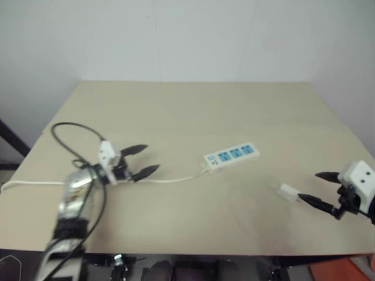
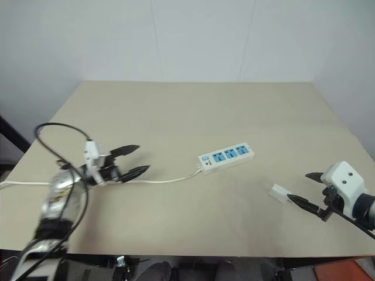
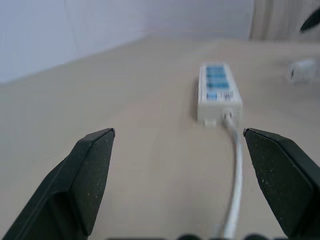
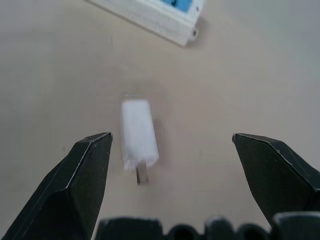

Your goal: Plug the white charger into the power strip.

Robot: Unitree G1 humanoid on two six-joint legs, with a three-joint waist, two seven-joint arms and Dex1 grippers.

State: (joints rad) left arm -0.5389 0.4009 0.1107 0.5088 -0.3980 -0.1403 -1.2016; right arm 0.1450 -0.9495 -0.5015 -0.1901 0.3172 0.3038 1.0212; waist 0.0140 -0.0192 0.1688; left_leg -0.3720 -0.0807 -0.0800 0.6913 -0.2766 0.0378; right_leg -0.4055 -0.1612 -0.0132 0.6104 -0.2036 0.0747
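Clearly the step in hand is the pickup. From the left eye view, the white charger [image 1: 287, 192] lies flat near the worktop's [image 1: 193, 111] right front edge, just beside the lower finger of the right hand [image 1: 318, 188], whose fingers are spread and hold nothing. The power strip [image 1: 231, 156] sits mid-worktop, apart from the charger, its white cable [image 1: 173, 180] trailing towards the left hand [image 1: 143, 161], also spread and empty.

In the left wrist view, that hand looks along the cable at the strip's switch end; nothing blocks the sockets.

In the right wrist view, the charger lies between the open fingers, prongs towards the camera. I judge the hand should descend, centre itself and pinch the charger's long sides, leaving the prongs free.
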